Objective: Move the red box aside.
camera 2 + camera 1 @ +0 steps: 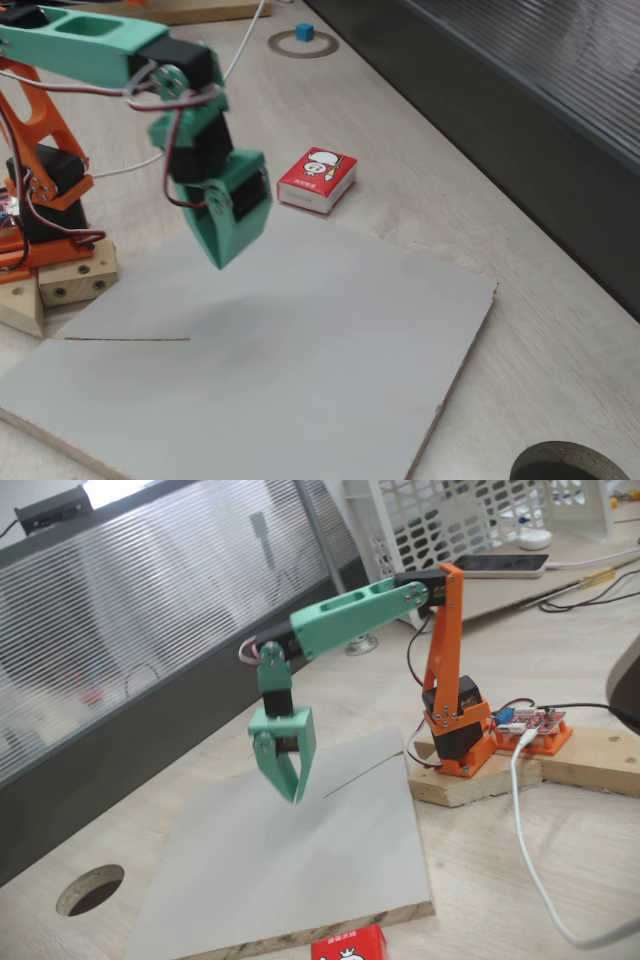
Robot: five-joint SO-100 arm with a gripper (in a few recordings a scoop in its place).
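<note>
**Red box off the board, claw hanging closed**

Beside the grey board [300,340], just off its edge on the pale wooden table [430,190], lies the red box [317,180], flat, its white round picture facing up; one fixed view catches only its top at the bottom edge [348,947]. Above the board hangs the green gripper [294,792], also seen in the other fixed view [222,258], its two fingers drawn together to a point with nothing between them, well apart from the box and clear of the board's surface. Behind the arm's orange base [455,730], a white lattice crate [450,520] stands at the table's back; what it holds cannot be made out. A round hole [90,888] opens in the tabletop near the board's corner. A small blue cube [304,32] sits inside a flat ring [302,44] farther along the table.
</note>
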